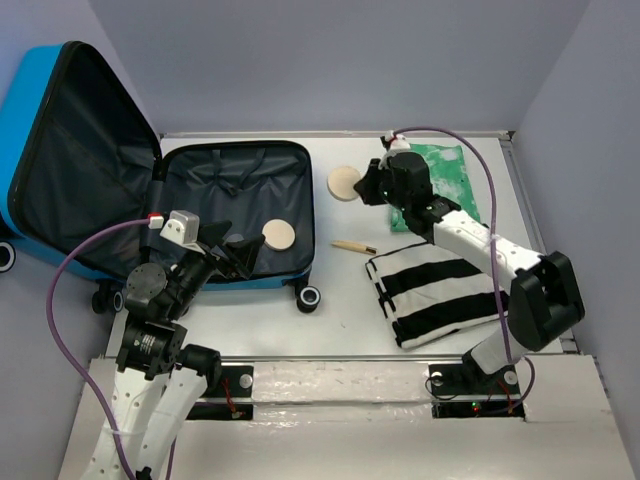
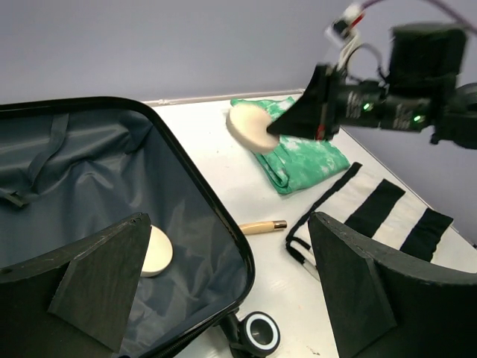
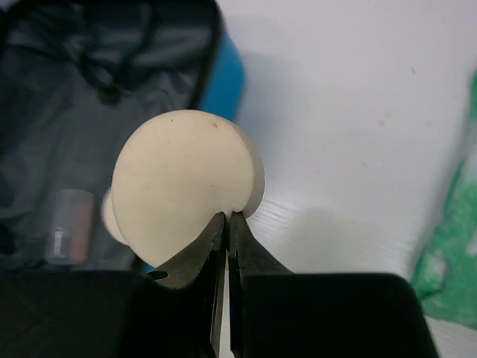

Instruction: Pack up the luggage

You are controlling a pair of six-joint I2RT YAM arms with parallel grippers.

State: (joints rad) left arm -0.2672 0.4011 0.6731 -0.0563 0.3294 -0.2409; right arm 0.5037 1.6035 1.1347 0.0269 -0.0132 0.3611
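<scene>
Top view: the small bright blue hard-shell suitcase (image 1: 230,180) lies open on the left half of the white table (image 1: 340,300), with its lid (image 1: 70,160) propped up past the left edge. Only two things are in it, a flat round cream disc (image 1: 279,234) and a small translucent container on the black lining. The left gripper (image 1: 233,248) hangs over the case's near side, spread wide and holding nothing. The right gripper (image 1: 368,186) is clamped on a second cream disc (image 1: 345,183) just off the case's far right corner.

Out on the table there's a green-and-white patterned cloth (image 1: 440,178) in the far right corner. A black-and-white striped cloth (image 1: 440,290) sits by the near right edge, and a wooden-handled stick (image 1: 353,246) lies between it and the case.

Left wrist view: that second disc looks tipped up in the pinch, right beside the green cloth.

Right wrist view: the fingers (image 3: 253,257) are squeezed tight on the disc's lower rim, with the open case behind.

I'd call this early days: two items packed, one in hand, three to go, and the lid to close.
</scene>
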